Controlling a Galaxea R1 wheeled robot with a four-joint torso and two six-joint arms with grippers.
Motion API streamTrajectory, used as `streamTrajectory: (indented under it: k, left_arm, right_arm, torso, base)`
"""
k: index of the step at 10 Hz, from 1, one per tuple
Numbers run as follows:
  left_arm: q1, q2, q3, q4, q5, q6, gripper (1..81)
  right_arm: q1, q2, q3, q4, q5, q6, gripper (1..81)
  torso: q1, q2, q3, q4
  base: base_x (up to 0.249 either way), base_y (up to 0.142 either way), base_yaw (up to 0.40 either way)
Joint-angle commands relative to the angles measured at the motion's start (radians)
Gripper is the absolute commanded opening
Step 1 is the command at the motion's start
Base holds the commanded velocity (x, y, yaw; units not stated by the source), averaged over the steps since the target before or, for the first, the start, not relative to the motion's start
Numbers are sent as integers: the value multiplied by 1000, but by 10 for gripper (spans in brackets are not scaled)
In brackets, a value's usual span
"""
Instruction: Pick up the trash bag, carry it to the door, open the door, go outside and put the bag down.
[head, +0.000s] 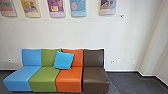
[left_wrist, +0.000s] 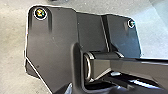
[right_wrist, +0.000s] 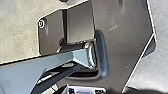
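In the left wrist view, the robot's own dark base plate and jointed bar lie over a pale grey floor (left_wrist: 12, 45). The right wrist view looks down on the same parts of the robot, with pale floor (right_wrist: 20, 37) around them. How the grippers stand cannot be made out. Straight ahead in the head view is a white wall (head: 62, 33), behind a row of coloured seats.
Joined blue (head: 22, 75), green (head: 45, 78), orange (head: 69, 78) and dark brown (head: 95, 78) seats stand along the wall, a bright blue cushion (head: 63, 60) leaning on them. Several posters (head: 57, 8) hang above. Dark floor (head: 132, 82) lies right of the seats, before a wall corner.
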Motion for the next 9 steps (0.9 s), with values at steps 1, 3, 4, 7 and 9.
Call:
streamTrajectory:
  k: [1,3,4,7,9]
  left_arm:
    - [-38,-89,122,-5,55,0,811]
    - [-44,-159,201,-11,54,-2,811]
    - [-50,-196,237,-27,54,-2,811]
    - [-61,-270,314,-45,54,-2,811]
    - [-72,-323,374,-49,54,-2,811]
  right_arm:
    - [37,-87,137,3,-70,5,811]
    - [37,-170,253,2,-76,5,811]
    - [39,-220,317,2,-69,5,811]
    - [49,-309,436,6,-69,10,811]
    - [71,-384,523,25,-72,14,811]
  torso:
    - [0,0,0,0]
    - [0,0,0,0]
    - [0,0,0,0]
    - [64,-100,0,0]
    - [69,-109,-82,0]
  base:
    - [0,0,0]
    - [0,0,0]
    - [0,0,0]
    - [0,0,0]
    - [0,0,0]
